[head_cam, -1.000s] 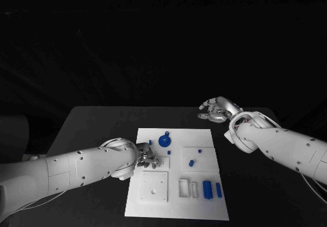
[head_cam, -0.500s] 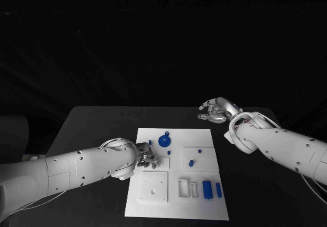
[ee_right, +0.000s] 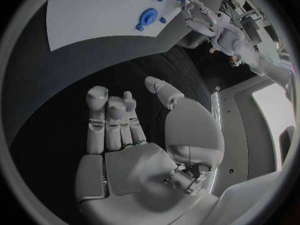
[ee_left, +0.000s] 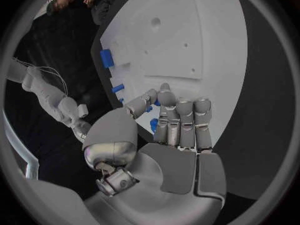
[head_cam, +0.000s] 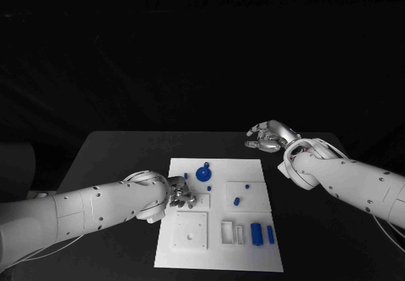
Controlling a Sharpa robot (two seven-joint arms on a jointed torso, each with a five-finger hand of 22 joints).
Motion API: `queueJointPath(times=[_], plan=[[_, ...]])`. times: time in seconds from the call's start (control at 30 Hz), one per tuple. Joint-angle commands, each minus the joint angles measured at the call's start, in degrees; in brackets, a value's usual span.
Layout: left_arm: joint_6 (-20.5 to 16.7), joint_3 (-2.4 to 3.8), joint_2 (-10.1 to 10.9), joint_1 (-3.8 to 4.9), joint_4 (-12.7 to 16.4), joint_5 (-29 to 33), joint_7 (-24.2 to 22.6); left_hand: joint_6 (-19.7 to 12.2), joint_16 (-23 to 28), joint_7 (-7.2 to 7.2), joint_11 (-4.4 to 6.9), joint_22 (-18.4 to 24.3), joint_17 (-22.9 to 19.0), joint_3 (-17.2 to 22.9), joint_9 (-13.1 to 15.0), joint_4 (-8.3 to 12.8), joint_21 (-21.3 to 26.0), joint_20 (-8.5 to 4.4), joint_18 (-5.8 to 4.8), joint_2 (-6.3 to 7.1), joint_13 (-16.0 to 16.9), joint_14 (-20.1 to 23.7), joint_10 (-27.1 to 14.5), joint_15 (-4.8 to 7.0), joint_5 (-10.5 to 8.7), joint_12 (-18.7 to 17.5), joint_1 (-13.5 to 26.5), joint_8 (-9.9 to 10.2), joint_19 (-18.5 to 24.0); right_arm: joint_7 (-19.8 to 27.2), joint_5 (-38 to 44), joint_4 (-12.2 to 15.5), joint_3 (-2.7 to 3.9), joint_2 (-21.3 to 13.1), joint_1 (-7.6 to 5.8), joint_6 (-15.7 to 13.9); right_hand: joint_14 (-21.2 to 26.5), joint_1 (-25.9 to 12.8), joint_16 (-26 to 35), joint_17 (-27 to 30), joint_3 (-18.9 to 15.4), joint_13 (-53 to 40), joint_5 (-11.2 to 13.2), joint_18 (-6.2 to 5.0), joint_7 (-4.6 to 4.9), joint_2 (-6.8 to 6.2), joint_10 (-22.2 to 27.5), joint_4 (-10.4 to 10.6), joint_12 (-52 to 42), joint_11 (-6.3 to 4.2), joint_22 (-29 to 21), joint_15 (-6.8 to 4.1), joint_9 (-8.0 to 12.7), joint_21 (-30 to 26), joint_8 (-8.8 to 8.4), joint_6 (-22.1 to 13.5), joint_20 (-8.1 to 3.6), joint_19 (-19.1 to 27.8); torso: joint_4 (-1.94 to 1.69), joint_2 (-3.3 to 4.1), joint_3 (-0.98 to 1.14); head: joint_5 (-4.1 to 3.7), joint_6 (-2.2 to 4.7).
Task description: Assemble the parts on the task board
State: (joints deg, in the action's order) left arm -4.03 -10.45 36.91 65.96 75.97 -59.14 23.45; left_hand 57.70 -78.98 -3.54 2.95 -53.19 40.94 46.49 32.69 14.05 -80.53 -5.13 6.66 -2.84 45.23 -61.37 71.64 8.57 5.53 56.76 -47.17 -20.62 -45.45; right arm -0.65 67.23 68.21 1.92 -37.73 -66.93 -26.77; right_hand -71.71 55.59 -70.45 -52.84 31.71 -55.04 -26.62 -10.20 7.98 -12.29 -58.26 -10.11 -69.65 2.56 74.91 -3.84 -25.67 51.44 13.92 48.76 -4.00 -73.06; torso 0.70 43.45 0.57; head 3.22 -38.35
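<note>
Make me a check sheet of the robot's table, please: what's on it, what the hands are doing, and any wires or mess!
Surface: black table, dark and bare around the plate.
Job's things: white task board mid-table; blue round part near its far edge; two blue parts lying flat near the right front.
Clutter: nothing seen.
Hands: left hand over the board's left side, fingers bent, a small blue part at its fingertips; grip unclear. Right hand off the board, holding nothing.
Cables: thin cable under the right arm.
Surroundings: dark.

Black table (head_cam: 126, 152), dark bkgd
</note>
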Motion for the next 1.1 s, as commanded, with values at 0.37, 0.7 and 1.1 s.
queueJointPath(times=[0.37,0.7,1.1], plan=[[0.12,0.37,0.8,-0.09,0.89,2.31,-1.0,0.76,0.0,-0.11,-0.18,0.23,-0.11,1.05,0.32,1.04,-0.56,-8.75,-0.29,-1.71,-0.22,0.04,0.24,0.13,0.29,0.19,1.19,-0.37,0.15,0.17,0.31,0.22,0.01,-0.15,0.07,0.96,-0.25,-0.49,-0.17,0.09,-0.13,0.09,-0.33,-4.8,1.12,0.09,0.2,0.22,-0.32,-0.01,0.87,0.03,0.09,-0.4,0.13,-0.92,-0.3,0.02,-0.01,-0.02,0.01,0.02,0.04],[0.28,0.68,0.9,-0.09,0.68,2.49,-0.93,1.07,-0.04,-0.03,-0.11,0.34,-0.14,1.4,0.45,1.5,-0.69,-8.77,-0.26,-2.09,-0.3,0.0,0.32,0.19,0.48,0.22,1.85,-0.46,0.15,0.12,0.31,0.18,0.01,-0.15,0.08,1.11,-0.24,-0.46,-0.17,0.09,-0.13,0.12,-0.39,-4.8,1.12,0.07,0.21,0.2,-0.33,-0.01,0.87,0.03,0.09,-0.41,0.14,-0.93,-0.31,0.02,0.04,0.01,0.04,0.03,0.09],[0.69,1.01,2.07,-0.05,1.2,3.68,-0.27,0.2,0.06,-0.09,-0.12,0.59,-0.28,2.08,0.41,2.36,-0.82,-8.9,-0.09,-0.11,-0.4,0.03,-0.04,0.22,0.83,0.13,1.69,0.03,0.04,0.41,0.91,0.39,0.0,-0.34,0.1,1.87,-0.2,0.18,-0.16,0.08,-0.02,0.23,-0.11,-4.8,1.11,0.16,0.28,-0.39,-0.41,-0.02,0.9,0.02,0.11,-0.44,0.18,-0.95,-0.39,0.06,0.0,-0.05,0.02,-0.01,0.09]])
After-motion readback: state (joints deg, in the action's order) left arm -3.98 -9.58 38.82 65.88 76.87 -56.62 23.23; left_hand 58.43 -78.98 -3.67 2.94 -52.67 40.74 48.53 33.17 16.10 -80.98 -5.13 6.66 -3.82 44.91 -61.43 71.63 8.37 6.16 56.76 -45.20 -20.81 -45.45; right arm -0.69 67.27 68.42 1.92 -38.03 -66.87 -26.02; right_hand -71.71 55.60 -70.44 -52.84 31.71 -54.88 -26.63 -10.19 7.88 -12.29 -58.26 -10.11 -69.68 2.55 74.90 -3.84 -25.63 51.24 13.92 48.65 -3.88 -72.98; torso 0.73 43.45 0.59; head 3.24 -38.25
